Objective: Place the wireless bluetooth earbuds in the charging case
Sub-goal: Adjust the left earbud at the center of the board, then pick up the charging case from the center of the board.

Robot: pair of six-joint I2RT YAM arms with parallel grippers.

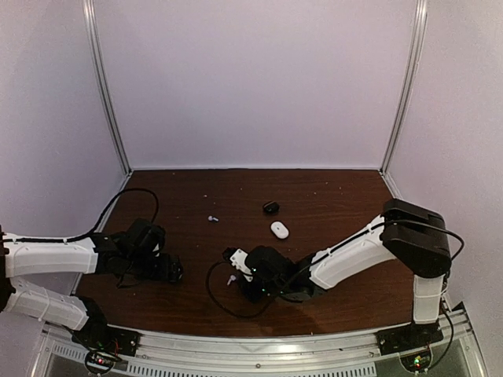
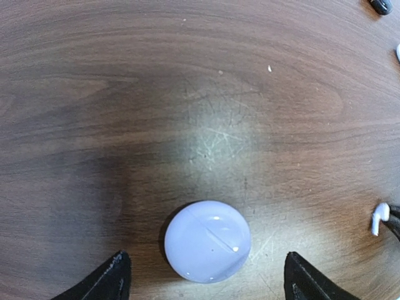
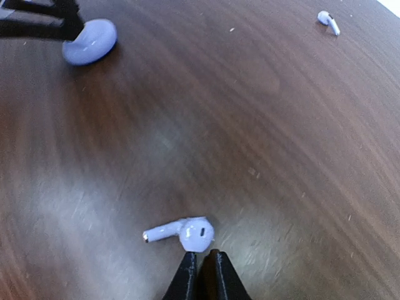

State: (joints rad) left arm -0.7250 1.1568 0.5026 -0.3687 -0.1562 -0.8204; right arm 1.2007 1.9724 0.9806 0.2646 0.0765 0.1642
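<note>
My right claw (image 3: pixel 200 256) has its two fingers slightly apart, and their tips meet the head of a stemmed white earbud (image 3: pixel 181 232). The bud lies on the wooden table (image 3: pixel 262 137) with its stem pointing away to one side. I cannot tell whether the tips actually nip the bud or only touch it.

My landmark is the round pale case (image 2: pixel 207 240), a closed, smooth, lavender-white pebble. The stemmed bud lies to the right of that case and well apart from it; from the left wrist it shows at the far right edge.

My left claw (image 2: pixel 206 254) is spread wide around the case, one dark fingertip on either side and neither touching it.

A second earbud (image 1: pixel 212 218), also stemmed, lies beyond the case, farther from the arm bases and somewhat to its right. Farther right of the case lie a black pebble (image 1: pixel 270 207) and a white oval pebble (image 1: pixel 280 229), near each other.
</note>
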